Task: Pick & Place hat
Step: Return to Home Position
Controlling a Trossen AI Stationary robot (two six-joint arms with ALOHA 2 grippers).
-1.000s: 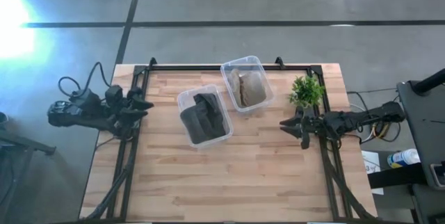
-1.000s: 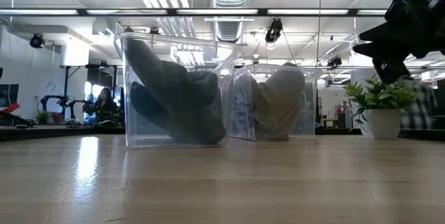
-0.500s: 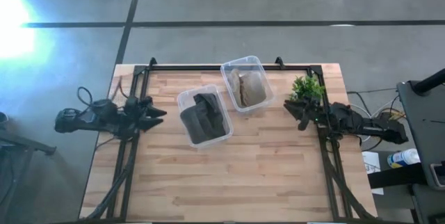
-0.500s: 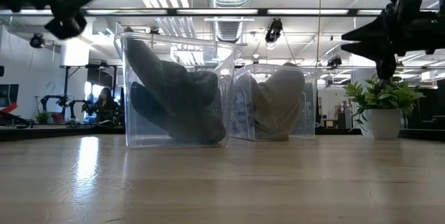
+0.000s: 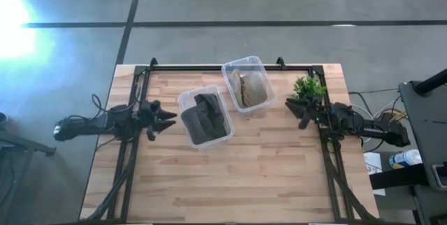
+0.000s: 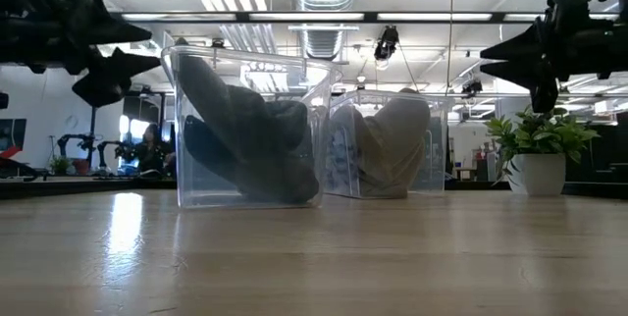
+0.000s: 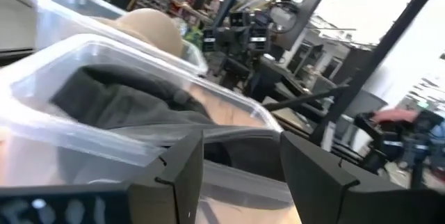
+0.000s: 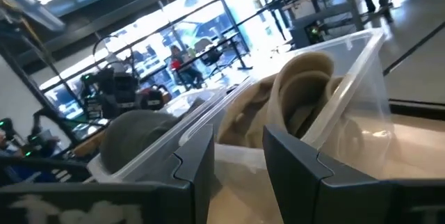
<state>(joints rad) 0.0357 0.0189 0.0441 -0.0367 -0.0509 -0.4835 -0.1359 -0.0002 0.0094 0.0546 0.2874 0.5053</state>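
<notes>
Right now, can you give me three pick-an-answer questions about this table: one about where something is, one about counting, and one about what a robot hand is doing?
1. Where is the plant?
A) inside a bin
B) next to the right hand
C) at the table's left edge

2. How many clear bins are there?
A) one
B) four
C) two

3. The left hand is:
A) open and empty
B) holding a cap
C) gripping the plant

Answers:
1 B, the high view shows the plant right beside that hand.
2 C, two stand mid-table.
3 A, its fingers are spread with nothing between them.
</notes>
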